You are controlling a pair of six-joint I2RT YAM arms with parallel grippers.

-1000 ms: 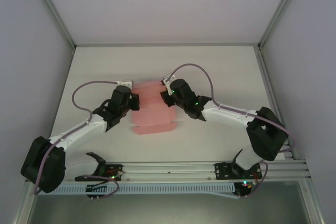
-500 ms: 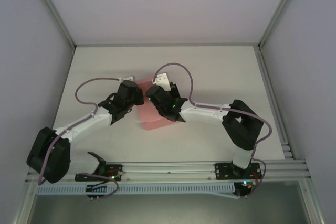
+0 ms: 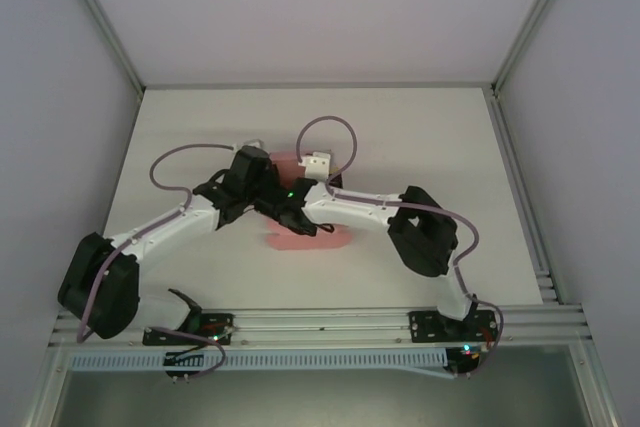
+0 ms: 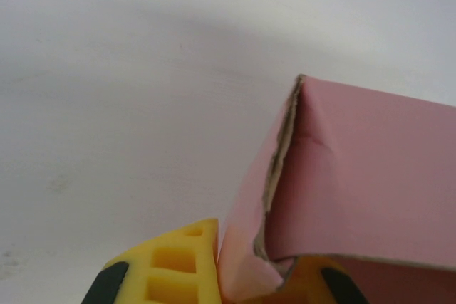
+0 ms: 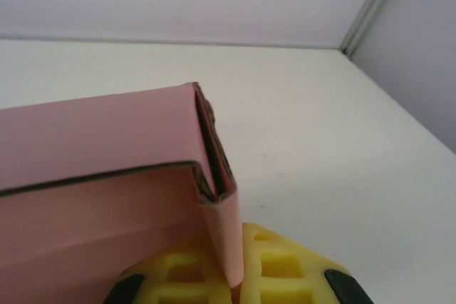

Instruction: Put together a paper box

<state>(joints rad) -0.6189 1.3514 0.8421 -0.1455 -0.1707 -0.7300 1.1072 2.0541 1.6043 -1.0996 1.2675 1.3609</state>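
Paper box, pink, pinched by left end effector and right end effector

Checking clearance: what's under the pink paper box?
White table lies beneath the pink card paper box. The arms cover its middle from above, so the underside there is hidden.

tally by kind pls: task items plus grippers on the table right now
paper box, pink: 1
grippers: 2 (left gripper, right gripper, each shut on the paper box)
total: 3
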